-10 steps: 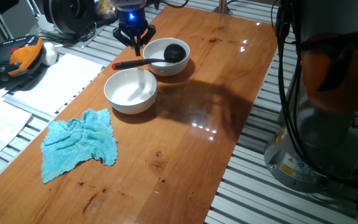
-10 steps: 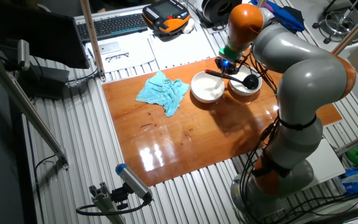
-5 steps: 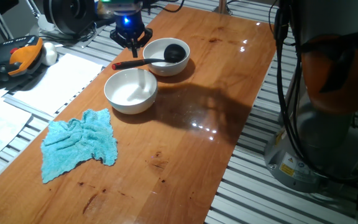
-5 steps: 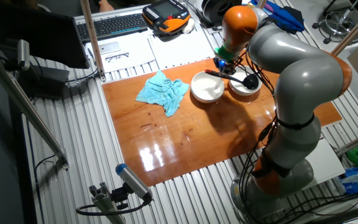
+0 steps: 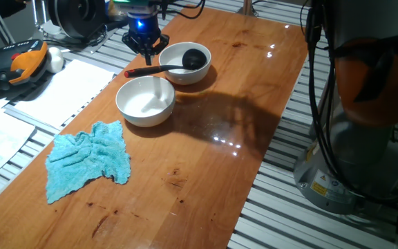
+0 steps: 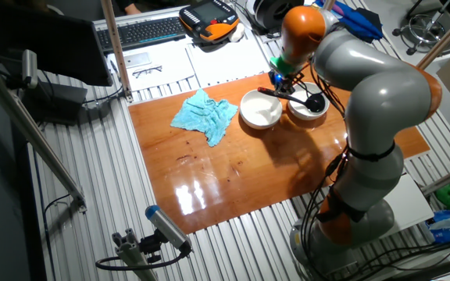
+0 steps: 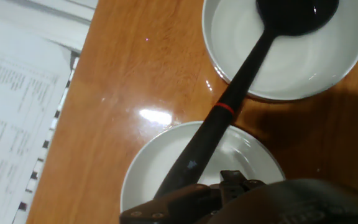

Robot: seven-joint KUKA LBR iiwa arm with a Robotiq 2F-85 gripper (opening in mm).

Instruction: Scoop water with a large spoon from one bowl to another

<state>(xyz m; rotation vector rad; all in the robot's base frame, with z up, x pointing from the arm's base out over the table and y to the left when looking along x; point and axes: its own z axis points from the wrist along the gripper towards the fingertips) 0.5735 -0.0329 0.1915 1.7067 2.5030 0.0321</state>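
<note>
The black ladle [image 5: 185, 63] lies with its cup in the far white bowl [image 5: 178, 75]. Its handle rests on that bowl's rim, and the red tip [image 5: 135, 71] points left over the table. The near white bowl [image 5: 145, 102] stands just in front. My gripper [image 5: 144, 44] hangs above the red tip, apart from it, shut and empty. In the other fixed view the gripper [image 6: 281, 77] is above the ladle's handle. In the hand view one dark finger [image 7: 188, 165] covers most of the red tip, and the ladle cup [image 7: 297, 12] sits in the upper bowl [image 7: 353, 56]. Water is too clear to make out.
A crumpled blue cloth [image 5: 88, 160] lies on the wooden table [image 5: 240, 104] at the front left. White paper sheets [image 5: 54, 93] and an orange-black handset [image 5: 19, 62] lie beyond the table's left edge. The robot's base [image 5: 365, 104] stands at the right.
My gripper has moved down and a little left above the ladle's handle. The ladle and both bowls have stayed where they were.
</note>
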